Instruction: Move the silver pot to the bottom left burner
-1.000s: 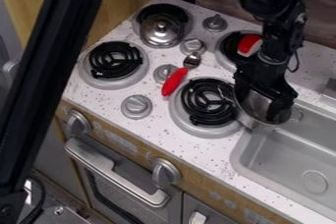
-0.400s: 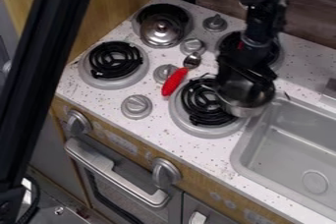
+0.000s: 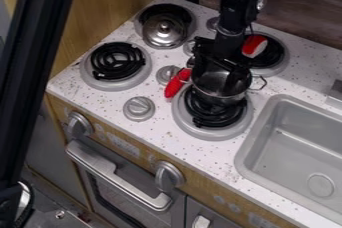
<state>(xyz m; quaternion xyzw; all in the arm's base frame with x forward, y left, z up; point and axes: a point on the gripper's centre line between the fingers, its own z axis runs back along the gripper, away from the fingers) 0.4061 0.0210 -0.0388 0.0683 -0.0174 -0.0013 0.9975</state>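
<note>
My gripper [image 3: 222, 70] hangs over the upper part of the lower right burner, shut on the silver pot [image 3: 217, 88]. One finger reaches down inside the pot, whose wire handle sticks out to the right. The pot covers the upper part of that burner's black coil; whether it touches the coil, I cannot tell. The bottom left burner [image 3: 117, 62] has a bare black coil in a grey ring.
A silver lid [image 3: 164, 30] lies on the upper left burner. A red-handled spoon [image 3: 176, 83] lies between the burners, left of the pot. A red object [image 3: 254, 45] is at the upper right burner. Knobs [image 3: 139, 108] stand up from the stovetop; the sink [image 3: 300, 147] is at right.
The gripper and the silver pot have moved left from the sink's corner to above the lower right burner. The pot now overlaps the spoon's upper part.
</note>
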